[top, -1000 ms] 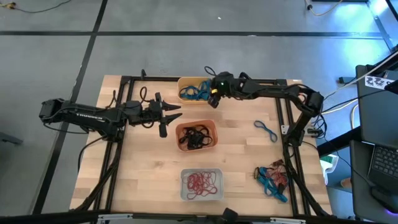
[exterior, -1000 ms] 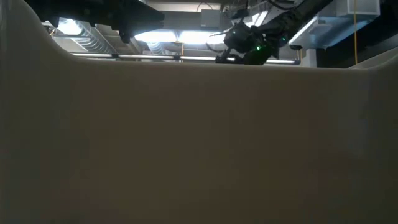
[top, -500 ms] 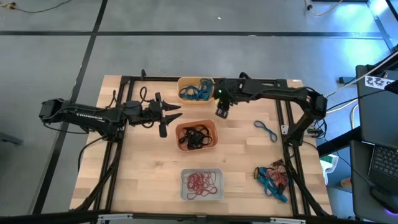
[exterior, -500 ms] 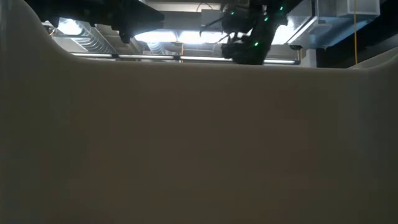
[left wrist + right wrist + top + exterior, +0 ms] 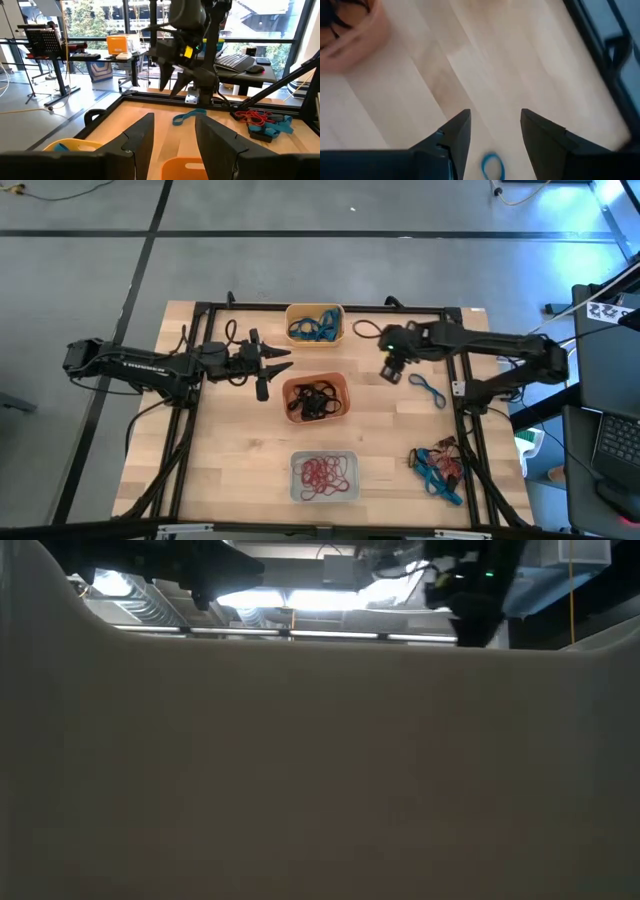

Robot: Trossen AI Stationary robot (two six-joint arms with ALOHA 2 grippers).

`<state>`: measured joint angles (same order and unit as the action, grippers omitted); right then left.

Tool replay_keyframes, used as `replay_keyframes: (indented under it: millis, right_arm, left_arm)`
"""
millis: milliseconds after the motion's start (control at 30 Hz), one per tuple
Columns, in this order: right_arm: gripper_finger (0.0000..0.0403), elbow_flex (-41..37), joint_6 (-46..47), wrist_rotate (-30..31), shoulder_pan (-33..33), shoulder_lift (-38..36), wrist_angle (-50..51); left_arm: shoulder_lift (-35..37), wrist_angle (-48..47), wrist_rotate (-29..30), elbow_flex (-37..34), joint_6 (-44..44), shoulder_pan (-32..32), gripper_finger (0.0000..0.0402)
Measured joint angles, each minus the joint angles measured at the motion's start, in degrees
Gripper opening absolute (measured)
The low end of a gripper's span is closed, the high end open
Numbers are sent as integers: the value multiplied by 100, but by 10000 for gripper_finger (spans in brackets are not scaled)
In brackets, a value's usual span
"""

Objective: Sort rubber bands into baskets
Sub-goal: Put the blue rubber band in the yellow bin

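Between the yellow basket (image 5: 314,324) and a loose blue band (image 5: 428,390) on the table (image 5: 240,450), right claw (image 5: 391,372), part open and empty, has swung off the basket, likely after this band; left claw (image 5: 268,366) waits, open.

This looks like a robot lab in an office building. Big windows (image 5: 125,20) show trees outside, and desks (image 5: 95,57) hold a keyboard (image 5: 235,61). A wooden bench (image 5: 250,450) stands on a grey floor (image 5: 80,270).
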<state>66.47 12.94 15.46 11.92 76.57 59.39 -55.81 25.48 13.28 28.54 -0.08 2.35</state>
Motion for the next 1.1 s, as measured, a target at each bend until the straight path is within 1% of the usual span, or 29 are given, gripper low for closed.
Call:
replay_keyframes:
  millis: [167,333,500,700,900,1000,1100]
  right_arm:
    - [172,-741,608,-2,4,-687,252]
    - [172,-1423,1079,-7,4,-1078,445]
    - [172,-1946,1266,-37,7,-1101,545]
    - [172,-2426,1279,-262,9,-1072,513]
    - [172,-2754,1279,-312,9,-1072,317]
    - [172,-2786,1279,-461,9,-1072,272]
    - [172,-2784,1376,-463,9,-1072,263]
  left_arm:
    - [0,4,0,1,-2,0,141]
    - [0,22,0,1,-4,0,141]
    - [0,39,0,0,-7,0,141]
    - [0,38,1,1,-4,0,141]
    - [0,39,2,0,-4,0,141]
    - [0,41,0,1,-4,0,141]
    - [0,40,0,-1,-7,0,141]
